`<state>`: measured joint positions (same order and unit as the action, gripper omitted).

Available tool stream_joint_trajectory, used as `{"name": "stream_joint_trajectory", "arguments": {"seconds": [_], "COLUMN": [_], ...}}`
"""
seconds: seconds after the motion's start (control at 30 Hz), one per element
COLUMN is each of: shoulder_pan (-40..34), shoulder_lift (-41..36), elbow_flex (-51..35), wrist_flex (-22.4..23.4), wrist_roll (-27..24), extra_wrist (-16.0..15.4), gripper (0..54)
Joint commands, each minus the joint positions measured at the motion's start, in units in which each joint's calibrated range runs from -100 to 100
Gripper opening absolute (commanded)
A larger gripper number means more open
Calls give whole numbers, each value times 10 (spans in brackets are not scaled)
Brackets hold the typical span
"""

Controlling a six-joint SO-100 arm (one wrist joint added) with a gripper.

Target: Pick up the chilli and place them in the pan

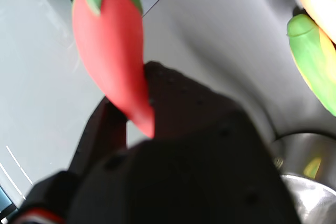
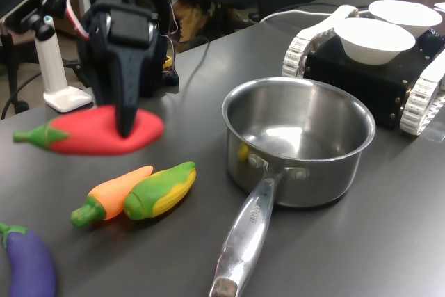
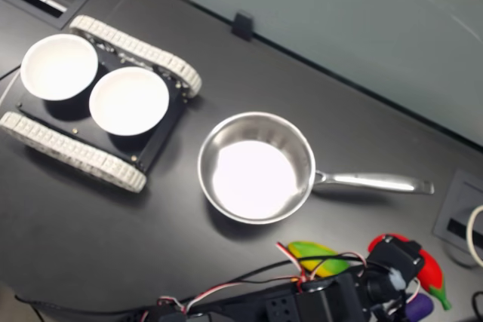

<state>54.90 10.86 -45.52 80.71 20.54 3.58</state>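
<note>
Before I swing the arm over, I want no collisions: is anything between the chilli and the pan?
Nothing visible. The chilli is held up in the gripper; the corn and orange carrot lie below, on the table, and the pan looks empty.

Chilli (image 1: 110, 45) tip hidden between black gripper (image 1: 137, 121) parts in the wrist view; jaw gap unreadable there. In the second exterior view, chilli (image 3: 432, 271) mostly covered by the arm, only a red sliver and green stem showing. Eggplant (image 2: 29, 263) cut off by the first exterior view's bottom-left corner. Corn (image 1: 315, 61) and orange carrot (image 1: 321, 1) cropped at the wrist view's edge, blurred. Pan (image 1: 304, 174) only partly in the wrist view. Farther white bowl (image 2: 409, 13) clipped at the first exterior view's right edge.
</note>
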Motion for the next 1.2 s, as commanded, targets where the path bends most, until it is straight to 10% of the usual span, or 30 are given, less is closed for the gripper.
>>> {"name": "stream_joint_trajectory", "arguments": {"seconds": [0.0,1.17], "shoulder_pan": [-23,-262], "shoulder_lift": [-97,-383], "elbow_flex": [-13,237], "wrist_flex": [-27,-89], "wrist_roll": [-18,-132], "extra_wrist": [-18,-64], "gripper": [1,1]}}
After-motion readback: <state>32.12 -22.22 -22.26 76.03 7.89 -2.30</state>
